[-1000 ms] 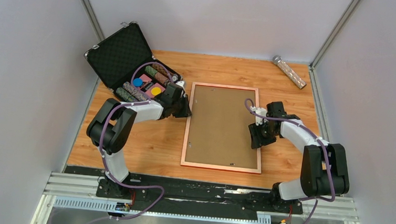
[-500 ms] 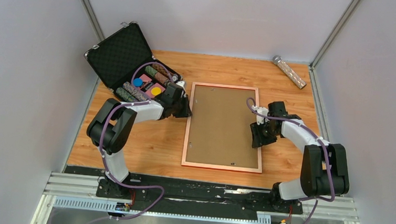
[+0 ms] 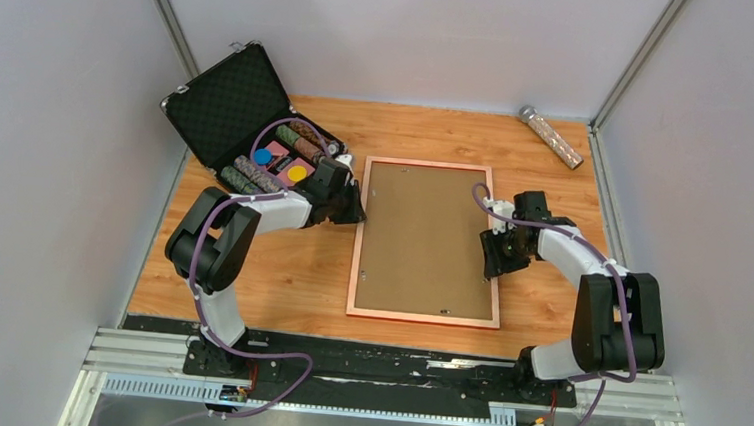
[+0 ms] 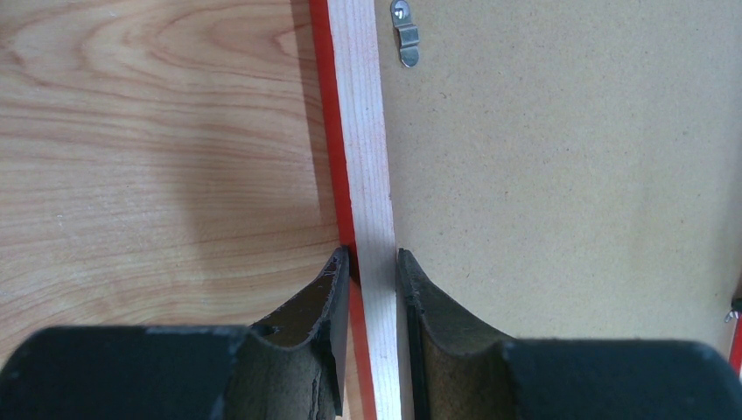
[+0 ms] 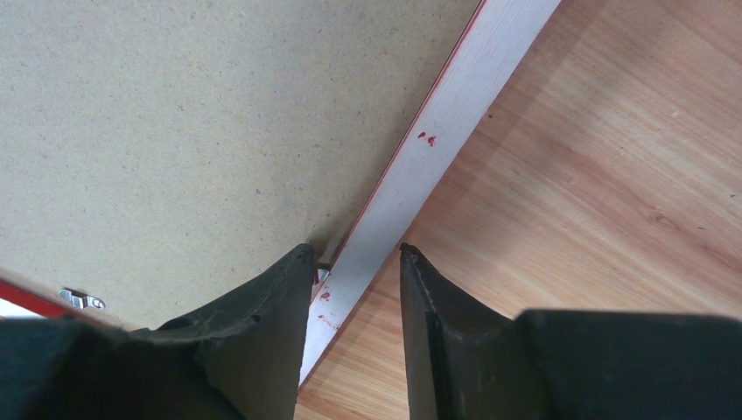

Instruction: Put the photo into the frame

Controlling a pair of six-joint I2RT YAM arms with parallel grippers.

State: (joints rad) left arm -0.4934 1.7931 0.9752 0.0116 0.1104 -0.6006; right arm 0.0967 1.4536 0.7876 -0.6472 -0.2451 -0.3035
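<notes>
1. Wooden counter (image 3: 279,266), grey walls; the frame (image 3: 422,317) lies back-up at centre, between both arms.
2. Brown backing board (image 3: 421,241) fills it; the photo is unseen, whether underneath cannot be told.
3. Left hand (image 4: 369,262) pinches the frame's left rail.
4. Right hand (image 5: 357,258), narrowed over the past second, straddles the right rail, not quite clamped; letting go seems next.

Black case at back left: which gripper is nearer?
Left. The left gripper sits on the left rail of the frame, just right of the case. The right gripper is at the opposite rail, farther away.
</notes>
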